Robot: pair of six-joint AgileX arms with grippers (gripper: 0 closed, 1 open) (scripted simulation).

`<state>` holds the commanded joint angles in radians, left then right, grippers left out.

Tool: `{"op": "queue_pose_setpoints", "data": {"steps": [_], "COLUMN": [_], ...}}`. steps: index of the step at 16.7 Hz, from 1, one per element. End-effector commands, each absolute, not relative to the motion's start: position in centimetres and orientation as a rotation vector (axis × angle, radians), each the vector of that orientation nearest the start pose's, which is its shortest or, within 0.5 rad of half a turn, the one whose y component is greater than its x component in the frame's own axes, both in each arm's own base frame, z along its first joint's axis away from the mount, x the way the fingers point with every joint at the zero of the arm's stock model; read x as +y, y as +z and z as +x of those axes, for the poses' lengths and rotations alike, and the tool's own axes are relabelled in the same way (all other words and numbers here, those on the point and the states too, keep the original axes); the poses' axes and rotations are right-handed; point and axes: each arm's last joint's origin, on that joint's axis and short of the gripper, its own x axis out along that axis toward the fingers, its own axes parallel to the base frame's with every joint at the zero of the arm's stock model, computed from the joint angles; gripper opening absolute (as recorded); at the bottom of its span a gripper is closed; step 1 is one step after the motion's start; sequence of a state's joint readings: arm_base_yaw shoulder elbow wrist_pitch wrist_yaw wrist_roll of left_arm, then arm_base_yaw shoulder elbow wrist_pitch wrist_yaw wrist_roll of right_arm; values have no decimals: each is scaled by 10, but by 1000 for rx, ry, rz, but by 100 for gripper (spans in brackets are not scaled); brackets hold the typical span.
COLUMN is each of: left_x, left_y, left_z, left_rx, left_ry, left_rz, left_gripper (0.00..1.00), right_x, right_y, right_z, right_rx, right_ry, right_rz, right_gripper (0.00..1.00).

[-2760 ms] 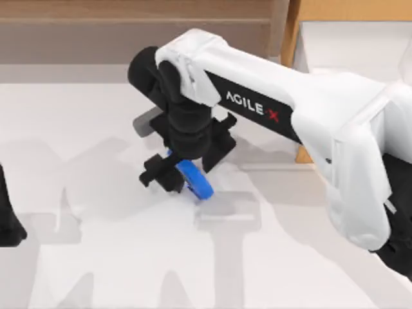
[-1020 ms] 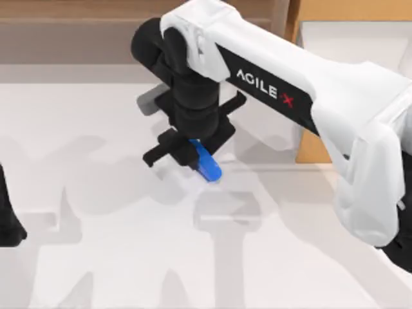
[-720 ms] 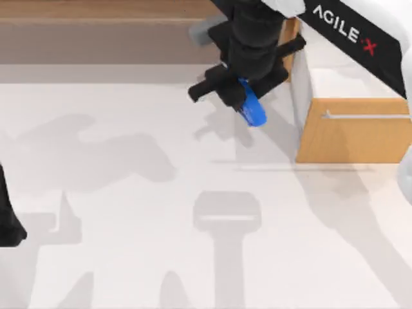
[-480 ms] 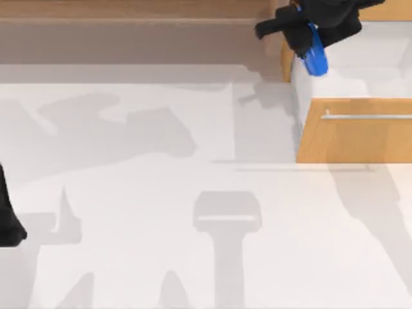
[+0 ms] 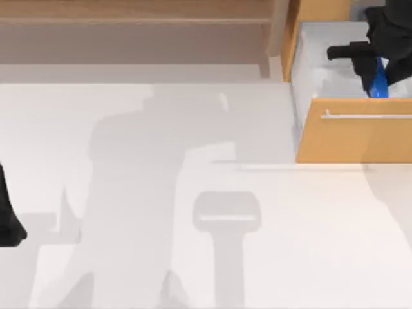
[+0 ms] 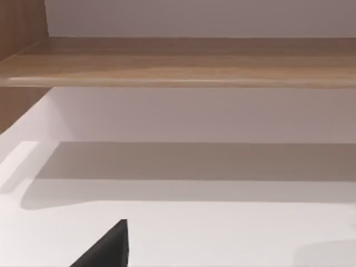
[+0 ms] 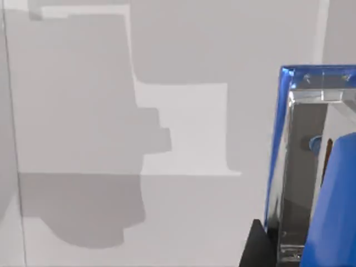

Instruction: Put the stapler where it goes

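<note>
Bright-blue, silver-bellied stapler [image 5: 380, 84] sits clamped in the right claw [image 5: 373, 67] above the open wooden drawer [image 5: 354, 132]; left arm parked at the desk's left edge.

Open drawer [image 5: 335, 132] interior looks roomy; its wooden front blocks sideways entry.
</note>
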<state>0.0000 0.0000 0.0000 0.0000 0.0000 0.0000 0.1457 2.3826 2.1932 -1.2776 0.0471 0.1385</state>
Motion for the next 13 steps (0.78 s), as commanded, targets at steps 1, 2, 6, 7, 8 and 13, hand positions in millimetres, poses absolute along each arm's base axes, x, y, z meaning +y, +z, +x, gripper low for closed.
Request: {"op": "queue_pose_setpoints", "data": {"steps": [1, 2, 6, 7, 8, 13], "left_x": [-1, -1, -1, -1, -1, -1], "left_y": [160, 160, 160, 160, 160, 160], "left_z": [106, 106, 106, 106, 106, 106], "left_rx": [0, 0, 0, 0, 0, 0], "left_ry": [0, 0, 0, 0, 0, 0], "left_rz": [0, 0, 0, 0, 0, 0], "left_gripper": [100, 100, 100, 100, 100, 100], "right_x": [73, 72, 71, 74, 74, 72], "right_y": [180, 168, 160, 161, 160, 151], "right_z": [475, 476, 475, 475, 475, 475], "right_rx": [1503, 1537, 1561, 1560, 1559, 1558], "right_ry": [-10, -13, -14, -12, -11, -14], "right_rz": [-17, -4, 4, 0, 0, 5], "right_gripper": [0, 0, 0, 0, 0, 0]}}
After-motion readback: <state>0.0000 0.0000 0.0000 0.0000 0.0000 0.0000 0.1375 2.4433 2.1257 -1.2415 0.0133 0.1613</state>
